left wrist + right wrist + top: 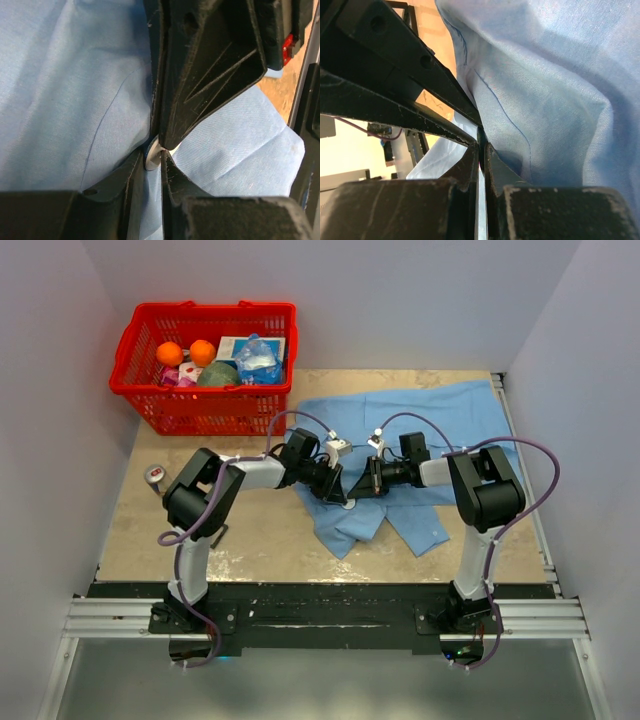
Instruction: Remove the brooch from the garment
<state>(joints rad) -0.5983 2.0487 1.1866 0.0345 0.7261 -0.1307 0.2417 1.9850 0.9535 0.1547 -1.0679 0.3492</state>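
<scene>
Risk: left tool [150, 172] clenched on the small round disc brooch [151, 156] (only its greyish edge shows) near the hem of the light blue thin-cloth shirt [75, 100], right tool [481, 155] pinched shut beside it, apparently on cloth; opposed pulling could tear the fabric or slip off.

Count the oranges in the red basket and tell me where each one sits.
2. The left orange lies in the red basket near its left wall; the right orange sits just beside it. More could be buried under the other contents.

Light blue garment [440, 415], red basket [200, 412], orange fruit [170, 353], beige speckled table [270, 530], purple cables [545, 470]
</scene>
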